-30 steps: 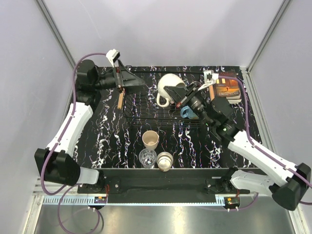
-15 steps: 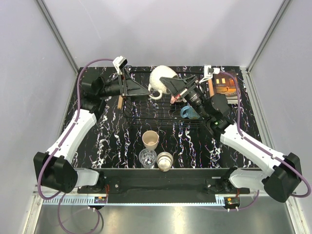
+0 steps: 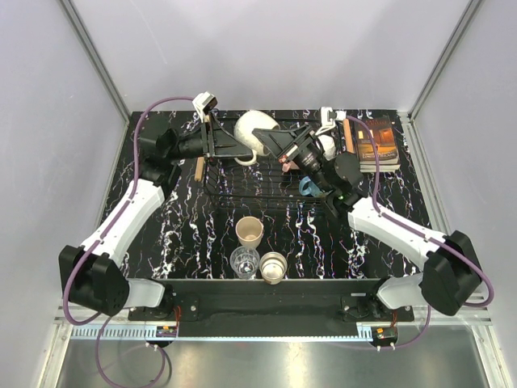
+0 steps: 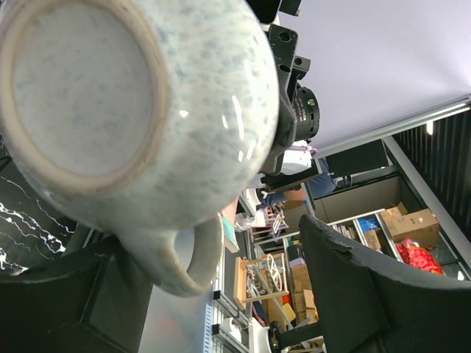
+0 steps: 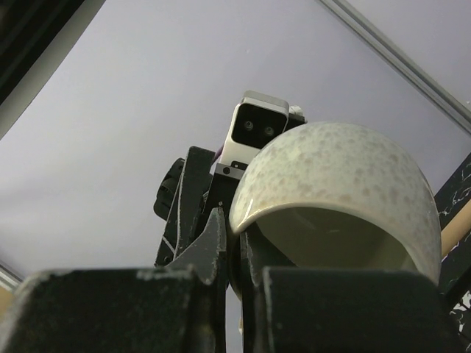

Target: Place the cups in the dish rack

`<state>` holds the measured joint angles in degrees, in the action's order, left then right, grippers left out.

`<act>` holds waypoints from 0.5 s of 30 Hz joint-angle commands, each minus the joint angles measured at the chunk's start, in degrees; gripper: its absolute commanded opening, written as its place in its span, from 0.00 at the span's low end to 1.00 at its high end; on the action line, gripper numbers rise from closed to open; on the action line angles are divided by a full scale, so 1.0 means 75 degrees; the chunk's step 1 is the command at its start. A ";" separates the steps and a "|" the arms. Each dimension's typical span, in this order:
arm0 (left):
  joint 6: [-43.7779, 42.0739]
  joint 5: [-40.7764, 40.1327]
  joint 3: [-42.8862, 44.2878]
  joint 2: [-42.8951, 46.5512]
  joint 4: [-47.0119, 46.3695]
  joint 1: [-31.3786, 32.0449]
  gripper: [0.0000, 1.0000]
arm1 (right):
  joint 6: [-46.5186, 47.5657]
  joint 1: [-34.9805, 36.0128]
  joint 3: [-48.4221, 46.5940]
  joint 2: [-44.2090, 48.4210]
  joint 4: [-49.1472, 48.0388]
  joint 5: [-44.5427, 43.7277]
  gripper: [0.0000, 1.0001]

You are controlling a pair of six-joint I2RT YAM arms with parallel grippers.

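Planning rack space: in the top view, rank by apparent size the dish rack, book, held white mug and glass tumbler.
1. dish rack
2. book and white mug look about alike; the mug is raised nearer the camera, so unranked
3. glass tumbler

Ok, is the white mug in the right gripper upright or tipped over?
Tipped on its side: the white mug, pinched at the rim by the right gripper, points its base sideways at the left gripper.
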<state>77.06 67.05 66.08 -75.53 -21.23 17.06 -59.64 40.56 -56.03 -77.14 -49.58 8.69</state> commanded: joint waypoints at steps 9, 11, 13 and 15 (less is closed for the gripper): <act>0.0273 -0.0103 0.0306 -0.0078 -0.0731 0.0151 0.56 | -0.0369 0.0007 -0.0732 -0.0425 -0.1522 0.0482 0.00; 0.0215 -0.0138 0.0341 -0.0078 -0.0662 0.0140 0.49 | -0.0404 0.0007 -0.0721 -0.0437 -0.1487 0.0506 0.00; 0.0191 -0.0162 0.0434 -0.0125 -0.0626 0.0128 0.35 | -0.0474 0.0018 -0.0686 -0.0437 -0.1487 0.0529 0.00; 0.0144 -0.0220 0.0539 -0.0148 -0.0498 0.0104 0.23 | -0.0532 0.0030 -0.0662 -0.0425 -0.1452 0.0576 0.00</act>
<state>79.09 66.63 66.24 -76.71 -21.93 17.45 -62.46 40.29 -58.17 -80.64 -55.57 10.28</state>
